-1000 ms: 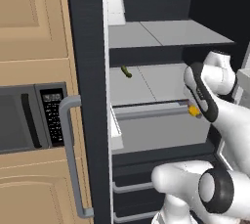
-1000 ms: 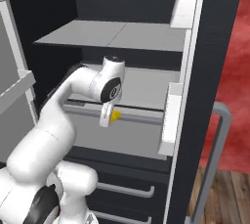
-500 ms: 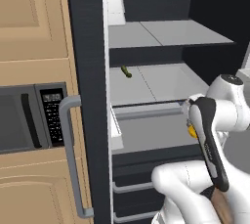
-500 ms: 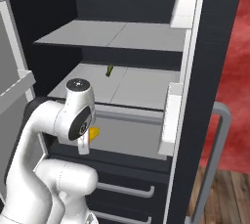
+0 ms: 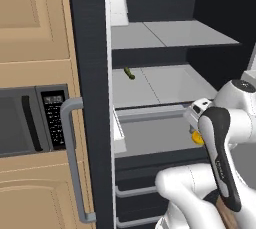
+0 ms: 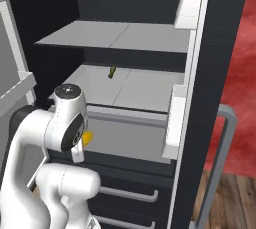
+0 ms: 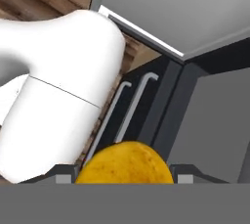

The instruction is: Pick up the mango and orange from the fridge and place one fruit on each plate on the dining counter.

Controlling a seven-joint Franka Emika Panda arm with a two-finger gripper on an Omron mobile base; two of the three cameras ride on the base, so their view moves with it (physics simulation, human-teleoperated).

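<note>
Pulled back out of the fridge (image 5: 90, 73) since a second ago.
I see my gripper (image 7: 124, 178) clamping the mango (image 7: 124, 163), just outside the shelf front.

No readable text, brand or number anywhere. Closest thing — the pale button grid and small display on the dark control panel of the built-in black microwave (image 5: 52, 118), too blurred to make out. Nothing legible on the tall black fridge's white-lined door (image 6: 186, 98) — plain.

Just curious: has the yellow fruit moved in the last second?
Yes. The mango, held in the end effector, has come out past the fridge shelf's front edge.
</note>
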